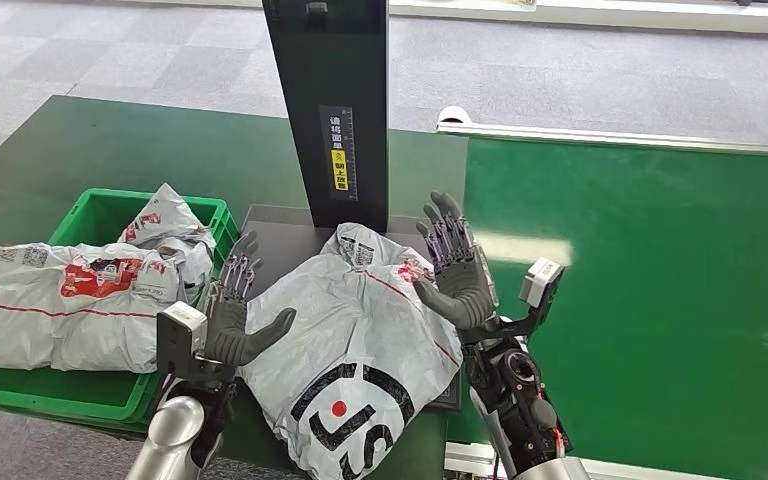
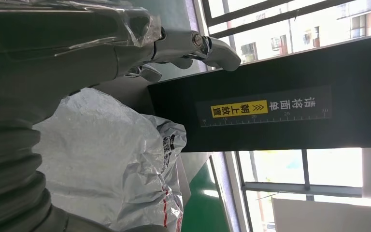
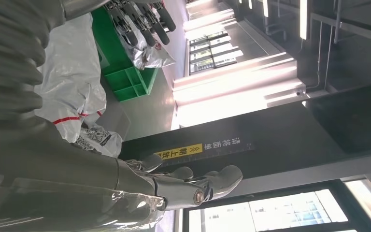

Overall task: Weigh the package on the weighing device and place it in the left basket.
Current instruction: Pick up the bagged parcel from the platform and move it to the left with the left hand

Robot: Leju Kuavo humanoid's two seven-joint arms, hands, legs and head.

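Our left hand (image 1: 232, 318) and right hand (image 1: 457, 268) flank the crumpled grey plastic package (image 1: 355, 345), fingers spread, grasping nothing. The package overhangs the dark flat weighing device (image 1: 278, 235) at six o'clock. The green plastic basket (image 1: 97, 212), heaped with parcels, sits at nine o'clock.

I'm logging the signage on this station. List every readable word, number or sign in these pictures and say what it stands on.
"请将面单" on the black strip label of the scale's black column.
"朝上放置" with arrows, on that label's yellow band.
"15", "20", "25", "30": ruler marks along the label.
Large black letters with a red dot on the grey package: partly folded, not readable.
Printed labels on the packages in the green basket: too small to read.
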